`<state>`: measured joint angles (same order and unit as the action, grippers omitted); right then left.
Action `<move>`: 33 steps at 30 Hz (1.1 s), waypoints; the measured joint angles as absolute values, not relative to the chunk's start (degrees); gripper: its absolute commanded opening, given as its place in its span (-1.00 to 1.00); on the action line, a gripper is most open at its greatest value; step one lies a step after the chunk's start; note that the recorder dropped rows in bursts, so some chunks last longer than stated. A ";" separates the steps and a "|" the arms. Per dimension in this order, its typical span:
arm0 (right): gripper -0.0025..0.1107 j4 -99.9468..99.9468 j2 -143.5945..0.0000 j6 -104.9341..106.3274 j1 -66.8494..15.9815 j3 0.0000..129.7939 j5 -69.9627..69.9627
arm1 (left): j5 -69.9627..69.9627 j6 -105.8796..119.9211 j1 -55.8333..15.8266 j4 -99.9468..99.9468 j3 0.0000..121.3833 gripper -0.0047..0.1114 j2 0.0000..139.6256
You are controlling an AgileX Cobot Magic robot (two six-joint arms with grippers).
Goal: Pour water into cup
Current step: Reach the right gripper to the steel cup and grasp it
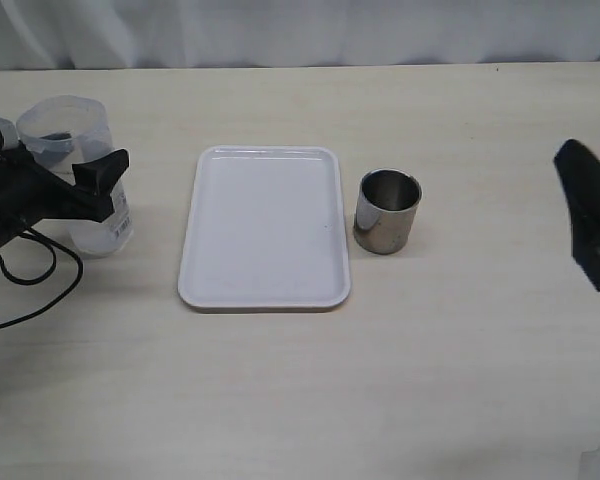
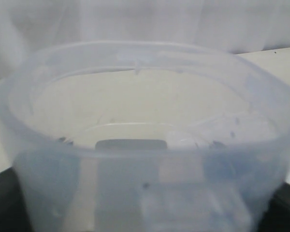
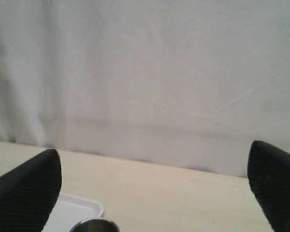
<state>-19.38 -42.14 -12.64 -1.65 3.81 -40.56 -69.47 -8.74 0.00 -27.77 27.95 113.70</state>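
The tall translucent plastic beaker point(image 2: 135, 193) is the nearest thing: it almost fills my left wrist view, and I look over its rim into it. My left gripper point(image 1: 85, 165) is closed on this beaker. In the exterior view one black finger point(image 1: 102, 172) lies against the near side of its wall, and the other finger is behind the beaker, seen only dimly through the plastic. The beaker stands upright at the left side of the light wooden table point(image 1: 460, 380). The water point(image 1: 90, 238) is low inside it, clear and hard to see. A black cable point(image 1: 40, 285) from my left arm lies in a loop on the table just in front of the beaker.

The short shiny stainless-steel cup point(image 1: 387, 210) stands upright near the middle of the table, just beside the right edge of the flat white rectangular plastic tray point(image 1: 265, 300). I cannot tell if they touch. The tray lies between the beaker and the cup.

My right gripper point(image 3: 154, 159) has its two black fingers point(image 3: 26, 188) wide apart with nothing between them. In the exterior view it is at the right edge, well apart from the cup. In my right wrist view only the rim of the cup shows, with a corner of the tray next to it. Behind the table hangs a white curtain point(image 1: 280, 30).
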 measured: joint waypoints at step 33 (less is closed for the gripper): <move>0.77 -40.76 -104.29 -7.11 -1.65 24.37 -60.66 | -69.47 -8.74 0.00 -28.36 27.95 -0.92 113.70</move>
